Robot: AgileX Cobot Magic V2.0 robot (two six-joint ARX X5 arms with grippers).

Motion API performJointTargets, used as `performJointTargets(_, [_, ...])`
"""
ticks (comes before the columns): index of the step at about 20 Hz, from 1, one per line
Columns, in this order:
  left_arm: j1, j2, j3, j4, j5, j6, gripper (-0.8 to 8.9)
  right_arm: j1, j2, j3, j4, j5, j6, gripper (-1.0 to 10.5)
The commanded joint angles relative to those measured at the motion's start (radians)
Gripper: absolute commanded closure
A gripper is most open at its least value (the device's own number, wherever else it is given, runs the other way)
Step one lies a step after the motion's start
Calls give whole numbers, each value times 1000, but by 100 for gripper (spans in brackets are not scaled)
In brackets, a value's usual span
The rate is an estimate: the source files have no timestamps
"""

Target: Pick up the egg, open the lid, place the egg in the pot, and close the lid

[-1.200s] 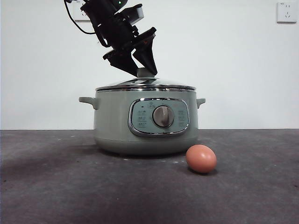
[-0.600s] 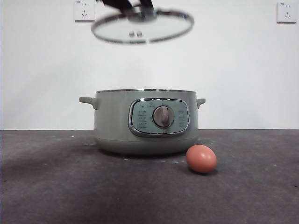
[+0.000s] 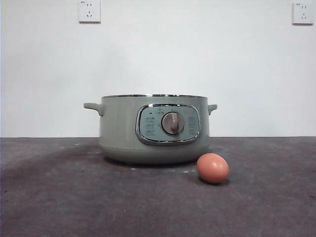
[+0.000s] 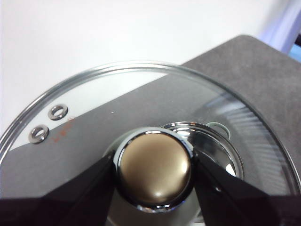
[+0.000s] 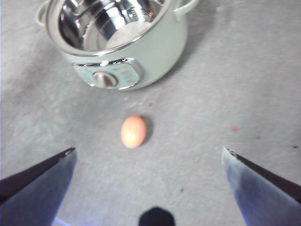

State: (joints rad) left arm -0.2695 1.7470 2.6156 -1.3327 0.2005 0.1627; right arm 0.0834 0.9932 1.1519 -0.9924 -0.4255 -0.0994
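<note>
With its fingers [image 4: 80, 188] pressed to either side of the knob [image 4: 154, 172], the left gripper [image 4: 154, 188] holds the lid [image 4: 84, 94] high in the air, the glass dome seen from above in the left wrist view with the pot's open steel bowl [image 4: 211, 141] visible through it, far below. One second ago that gripper sat on the knob with the lid seated on the pot; half a second ago the lid hung above the rim; now lid and arm have both left the front view. Judgement: the lid-opening step is effectively done, though out of the stated order, since the egg [image 3: 213, 168] lies untouched on the table [image 3: 59, 197] just in front of the pot [image 3: 123, 133], off to the side of its dial [image 3: 173, 123]. The right gripper [image 5: 148, 165] hangs well above the egg, fingers [image 5: 37, 176] spread wide and empty; next move is probably its descent onto the egg. Only the right wrist view shows the pot's shiny interior empty; it also shows the egg resting clear of the pot wall; the front view shows neither gripper.
</note>
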Motion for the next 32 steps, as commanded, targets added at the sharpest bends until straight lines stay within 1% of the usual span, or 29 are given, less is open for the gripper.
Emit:
performJointTargets(1, [32,-131,-146,15,7,38,820,24,28,3,20,-5,9,195])
performJointTargets(3, [51,-256,-315,26,8,51,820,58,63,3,57,-5,12,195])
performJointTargets(7, [50,-477,-561,32,0,51,820,152,146,3,145,-2,39,195])
performJointTargets(9, [50,-582,-676,22,-46,49,820,209,205,3,164,37,40,195])
performJointTargets(13, [50,-786,-910,34,-53,1,820,323,348,3,220,103,41,195])
performJointTargets(16, [50,-900,-1034,31,-69,-17,820,386,463,3,253,177,48,195])
performJointTargets(19, [50,-975,-1105,21,-71,-48,820,423,570,2,255,238,55,196])
performJointTargets(21, [50,-1001,-1115,18,-71,-58,820,435,631,2,268,266,68,200])
performJointTargets(24, [50,-1019,-1115,18,-70,-58,820,435,697,1,293,266,74,283])
performJointTargets(29, [50,-1020,-1115,18,-70,-63,821,435,740,0,321,266,101,291])
performJointTargets(30, [50,-1020,-1115,18,-70,-63,821,435,743,-1,323,270,112,316])
performJointTargets(32, [50,-1020,-1115,18,-71,-63,821,436,744,-5,321,269,122,476])
